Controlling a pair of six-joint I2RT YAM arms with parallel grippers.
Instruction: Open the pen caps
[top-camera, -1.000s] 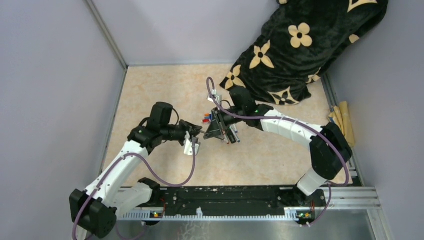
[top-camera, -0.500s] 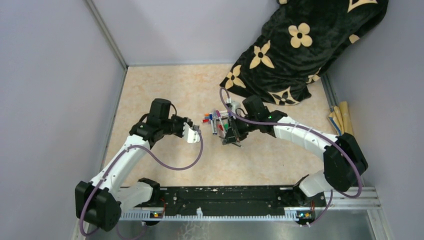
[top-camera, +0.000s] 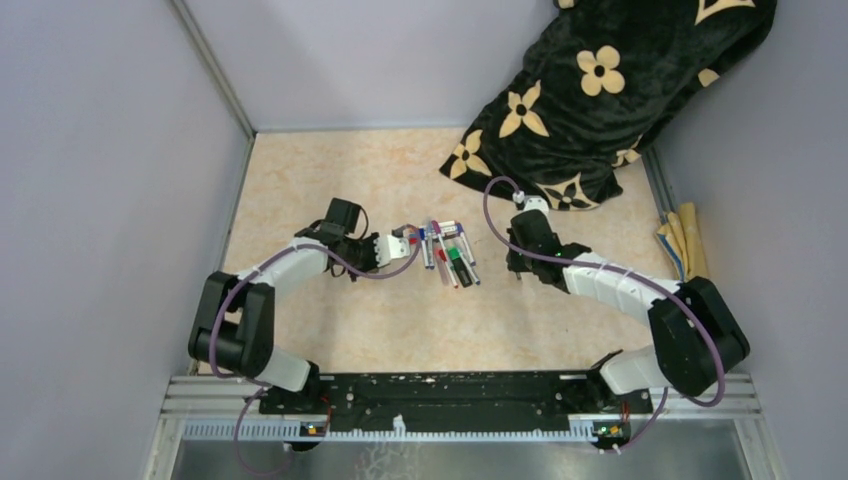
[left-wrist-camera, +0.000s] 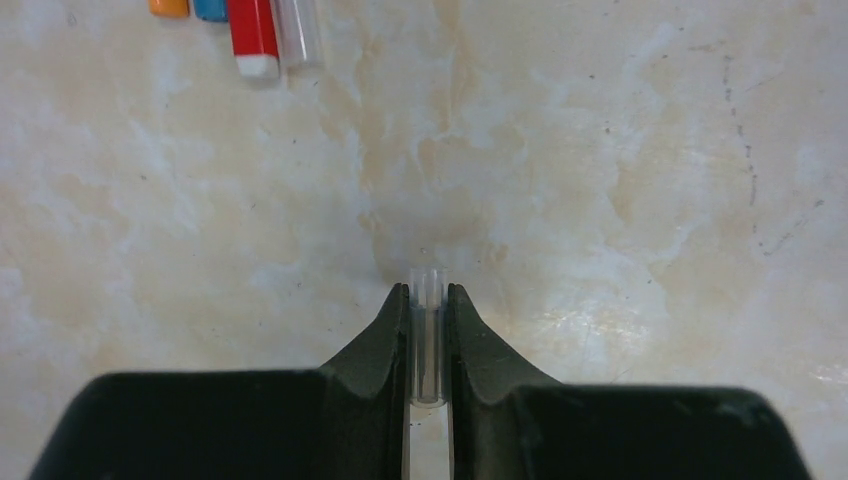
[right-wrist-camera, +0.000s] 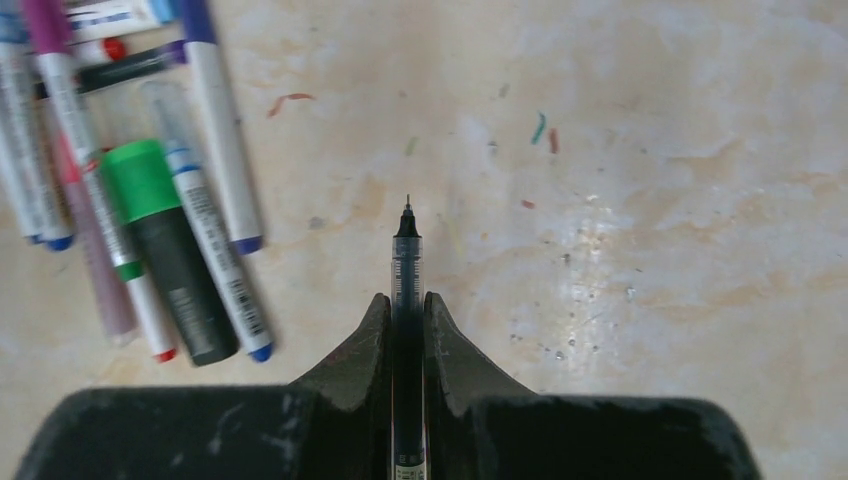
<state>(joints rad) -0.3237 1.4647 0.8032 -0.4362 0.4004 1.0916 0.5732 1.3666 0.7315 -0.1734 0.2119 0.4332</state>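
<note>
My left gripper (left-wrist-camera: 428, 292) is shut on a clear stubby pen cap (left-wrist-camera: 428, 335), low over the table just left of the pens; it also shows in the top view (top-camera: 403, 240). My right gripper (right-wrist-camera: 407, 300) is shut on a thin dark pen (right-wrist-camera: 407, 262) whose needle tip is bare, to the right of the pile (top-camera: 514, 264). Several white-barrelled pens (top-camera: 448, 250) and a black and green marker (right-wrist-camera: 165, 250) lie together mid-table. Red (left-wrist-camera: 253, 30), orange (left-wrist-camera: 168, 6) and blue (left-wrist-camera: 210, 8) caps lie ahead of the left gripper.
A black blanket with tan flowers (top-camera: 600, 90) covers the far right corner. Tan sticks (top-camera: 685, 240) lie by the right wall. Grey walls close in the left and back. Small ink marks (right-wrist-camera: 540, 128) spot the table.
The two grippers have drawn apart. The right arm swung from over the pile to its right side. The left gripper moved down and a little to the left.
</note>
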